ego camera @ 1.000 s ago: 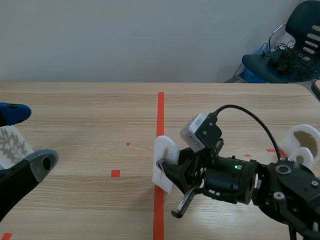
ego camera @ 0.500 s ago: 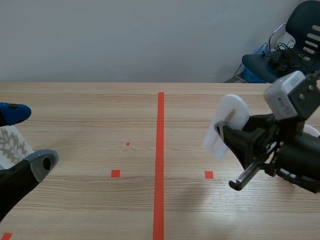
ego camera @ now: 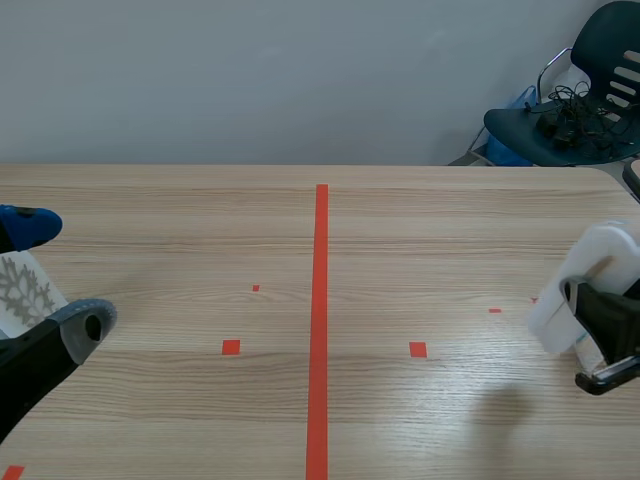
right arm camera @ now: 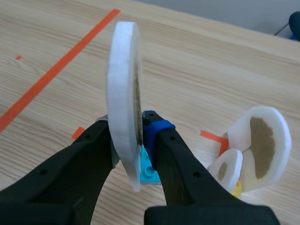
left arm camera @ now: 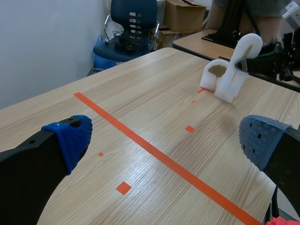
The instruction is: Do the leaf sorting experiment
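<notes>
Right wrist view: right gripper [right arm camera: 131,129] clamps flat white oval disc [right arm camera: 123,84]; left gripper [left arm camera: 166,139] spread.

Showing white on the rim of the disc [right arm camera: 123,89] and brownish tan on its face, black on the right pincer [right arm camera: 132,133], blue at one tip. Showing blue dotted pads [left arm camera: 70,136] on the black left pincer [left arm camera: 166,138], and a grey branching leaf print on the white panel [ego camera: 20,290]. Showing pale wood grain on the table [ego camera: 200,230], orange-red on the tape line [ego camera: 320,300], white with brown patches on the two shells [right arm camera: 262,145].
</notes>
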